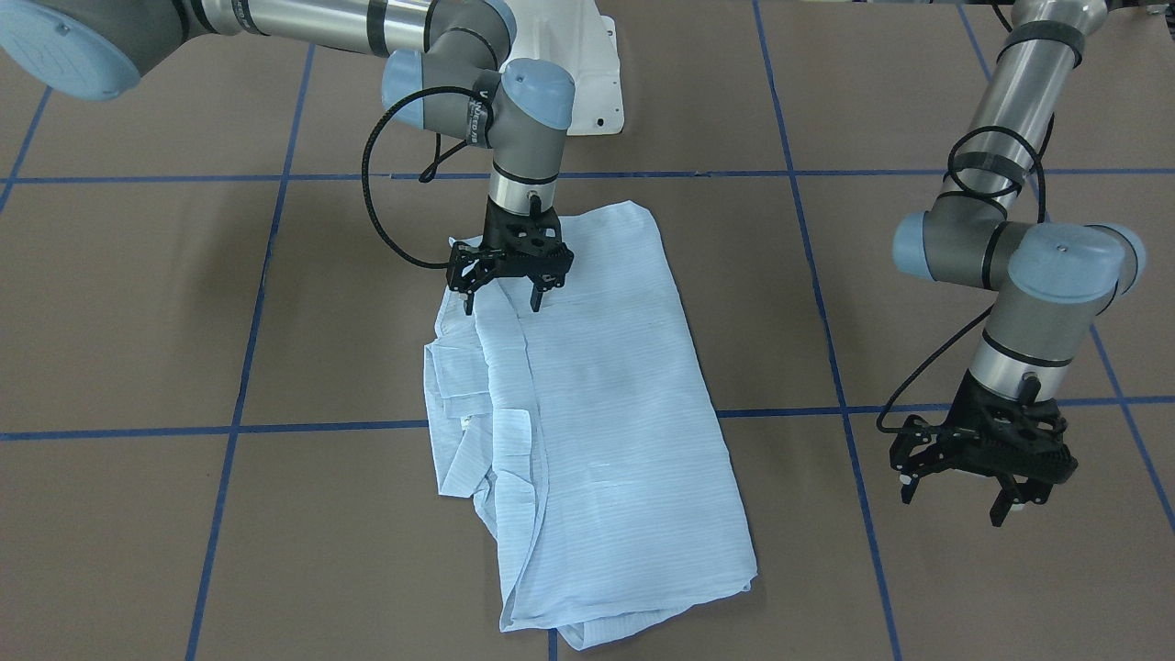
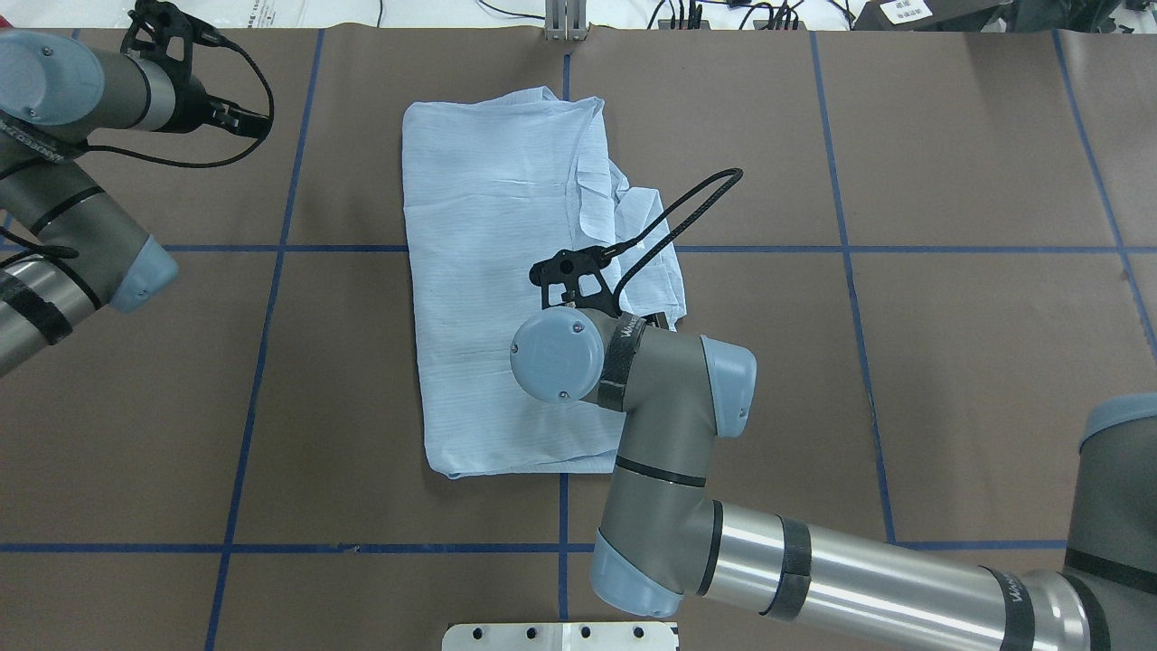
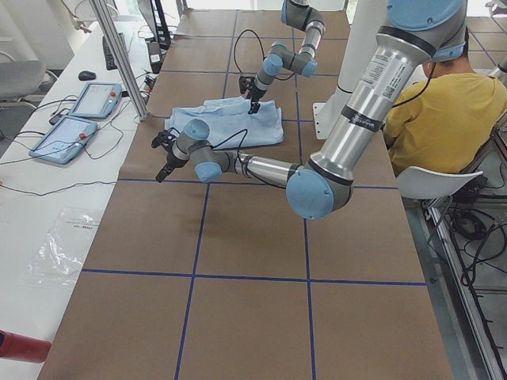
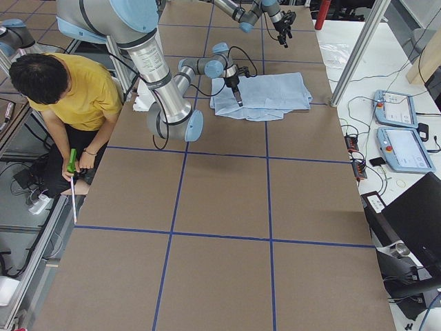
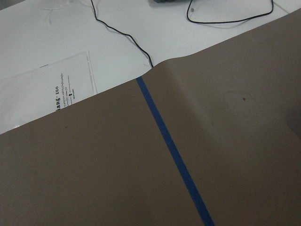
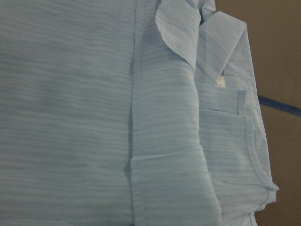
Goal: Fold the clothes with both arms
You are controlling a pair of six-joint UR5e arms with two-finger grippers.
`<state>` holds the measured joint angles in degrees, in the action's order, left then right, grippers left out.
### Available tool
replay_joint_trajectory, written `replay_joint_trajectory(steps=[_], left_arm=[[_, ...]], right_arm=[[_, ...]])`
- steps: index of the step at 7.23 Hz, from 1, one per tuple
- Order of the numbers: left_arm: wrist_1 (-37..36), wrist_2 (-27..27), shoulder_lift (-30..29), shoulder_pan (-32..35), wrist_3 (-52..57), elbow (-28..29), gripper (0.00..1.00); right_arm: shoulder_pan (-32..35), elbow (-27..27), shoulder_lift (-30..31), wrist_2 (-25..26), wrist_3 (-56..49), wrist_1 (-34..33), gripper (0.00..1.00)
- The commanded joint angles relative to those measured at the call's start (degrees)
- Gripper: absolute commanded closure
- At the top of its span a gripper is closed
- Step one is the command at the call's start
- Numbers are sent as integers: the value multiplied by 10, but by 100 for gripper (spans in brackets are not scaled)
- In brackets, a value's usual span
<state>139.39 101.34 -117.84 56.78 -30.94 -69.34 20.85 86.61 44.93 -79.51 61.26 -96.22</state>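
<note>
Centre of brown desk point(image 1: 138, 303): thin light-blue striped shirt point(image 1: 606, 413) lies folded lengthwise. Right black pincer point(image 1: 503, 301) open, empty, over layered edge; left pincer point(image 1: 955, 500) open, empty, well aside. Next, likely: grip folded-back edge, draw it outward.

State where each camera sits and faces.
Front-facing: across table, facing robot; shirt, left gripper, right gripper.
Overhead: behind robot, looking down; left arm, right arm.
Exterior left: table's left end; left arm near.
Exterior right: right end; right arm near.
Left wrist: blue tape below; no fingers.
Right wrist: shirt below; no fingers.
Shared: shirt, front-facing and overhead.
</note>
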Motion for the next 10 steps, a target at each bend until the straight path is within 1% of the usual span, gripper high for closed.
replay_joint_trajectory(steps=[1,4,6,7,8,9,10], left_arm=[[0,0,2,0,0,-2,0],[0,0,2,0,0,-2,0],[0,0,2,-1,0,-2,0],[1,0,2,-2,0,-2,0],[1,0,1,-2,0,-3,0],[1,0,2,-3,0,-6,0],[1,0,2,-3,0,-8,0]], right_arm=[[0,-1,2,2,-13,-26,0],[0,-11,5,6,-14,-29,0],[20,-3,14,11,-52,-48,0],[43,23,43,7,-73,-49,0],[61,78,95,7,-109,-49,0],[62,132,160,7,-116,-48,0],[63,180,206,7,-114,-48,0]])
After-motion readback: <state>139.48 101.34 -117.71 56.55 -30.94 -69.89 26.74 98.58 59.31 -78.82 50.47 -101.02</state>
